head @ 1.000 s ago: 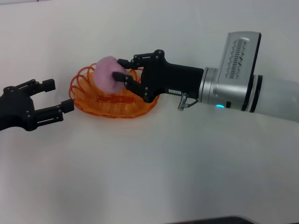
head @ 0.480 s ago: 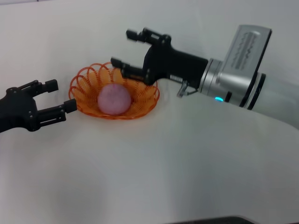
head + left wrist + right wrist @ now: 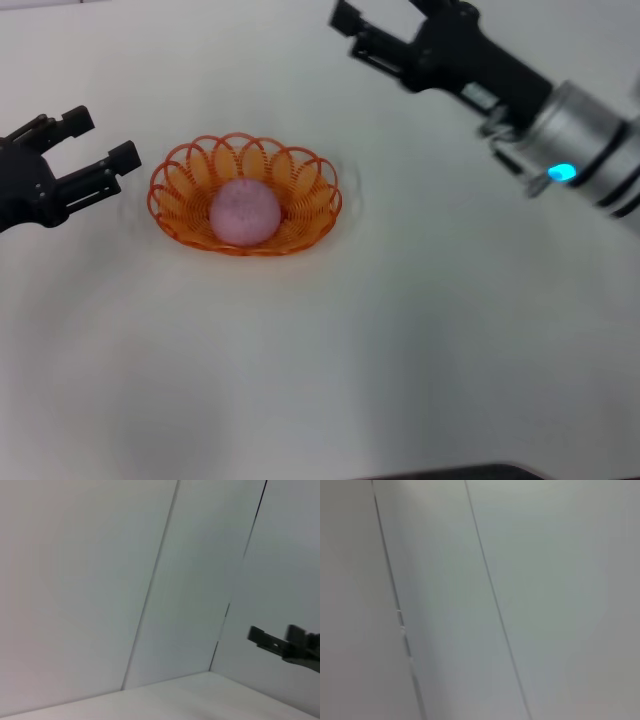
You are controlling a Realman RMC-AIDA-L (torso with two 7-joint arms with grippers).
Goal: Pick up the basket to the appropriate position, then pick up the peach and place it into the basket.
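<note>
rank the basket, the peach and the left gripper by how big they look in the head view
1. basket, clearly the widest.
2 and 3. left gripper, then peach. The gripper is open and cut off by the picture's edge, and it may sit nearer the camera, so its visible part looks clearly larger than the peach lying in the basket.

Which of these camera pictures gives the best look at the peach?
The head view. It looks down on the table and shows the whole peach sitting inside the orange basket, with nothing covering it. The left wrist view and right wrist view point at pale wall panels, so neither shows the peach at all.
</note>
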